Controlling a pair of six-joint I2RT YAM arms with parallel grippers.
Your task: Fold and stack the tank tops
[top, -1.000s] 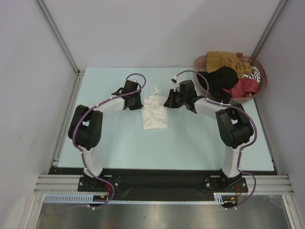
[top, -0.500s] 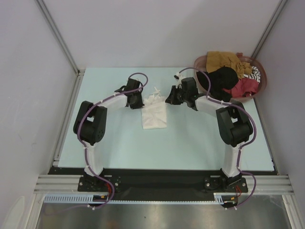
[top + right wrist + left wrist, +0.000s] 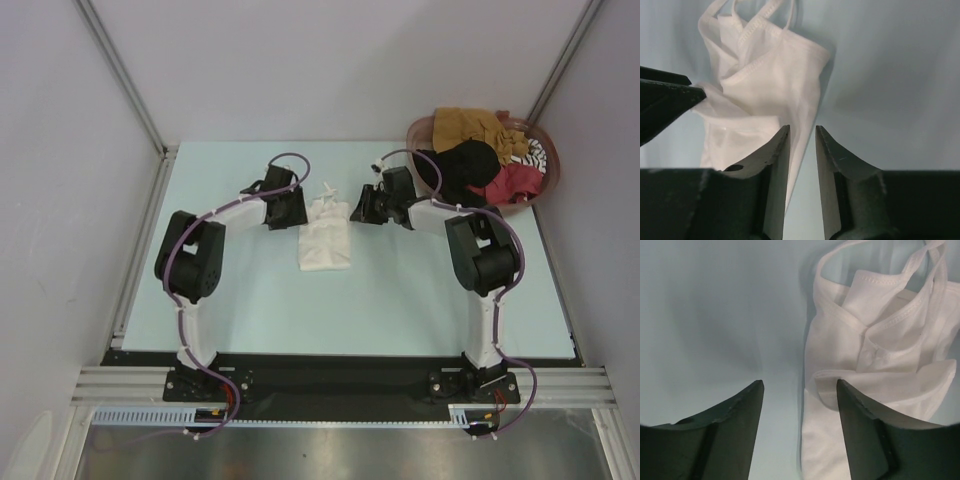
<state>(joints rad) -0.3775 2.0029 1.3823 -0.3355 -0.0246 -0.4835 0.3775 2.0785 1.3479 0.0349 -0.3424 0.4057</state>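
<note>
left pincer (image 3: 799, 385) newly wide, right pincer (image 3: 803, 129) newly ajar, both empty, white tank top (image 3: 325, 236) between

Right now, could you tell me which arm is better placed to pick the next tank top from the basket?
Probably the right. The basket sits at the far right, near the right gripper, whereas the left gripper is across the white tank top. Both are open.
</note>
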